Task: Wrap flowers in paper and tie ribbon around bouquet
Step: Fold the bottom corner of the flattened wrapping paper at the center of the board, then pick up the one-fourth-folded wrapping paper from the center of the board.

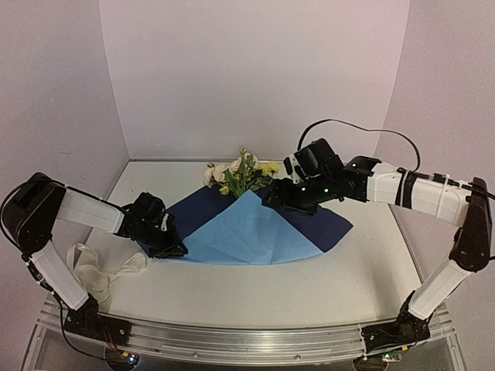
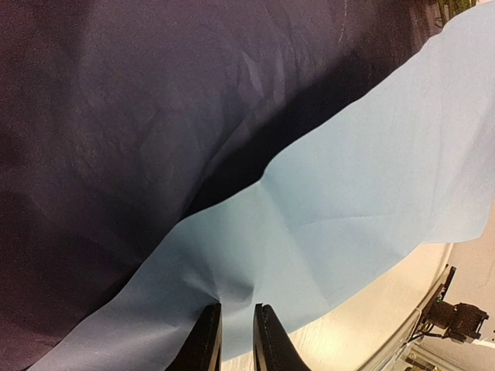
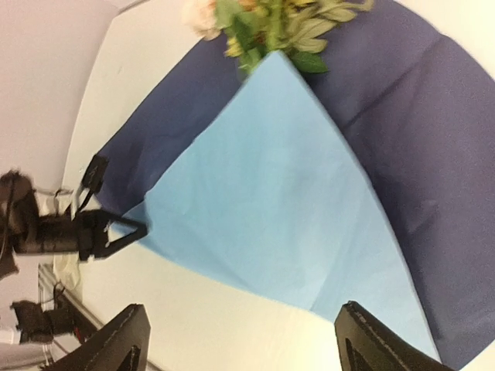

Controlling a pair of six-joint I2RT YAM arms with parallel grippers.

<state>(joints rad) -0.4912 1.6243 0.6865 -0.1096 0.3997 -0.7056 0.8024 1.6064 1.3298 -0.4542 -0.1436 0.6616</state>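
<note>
The paper (image 1: 240, 228) hides the stems of the flowers (image 1: 244, 174); left gripper (image 2: 237, 311) seemingly pinches its edge, right gripper (image 3: 241, 309) spread wide

The paper (image 3: 271, 193) lies with a light-blue flap folded over its dark side, and the flowers (image 3: 271, 23) poke out at the peak. The left gripper (image 3: 128, 233) sits at the flap's left corner. The right gripper (image 3: 241, 328) hangs spread wide over the paper.

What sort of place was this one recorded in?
Probably a lab test booth: plain pale walls box in a white table, two robot arms stand on a metal rail at its edge, and the props are flowers and paper.
</note>
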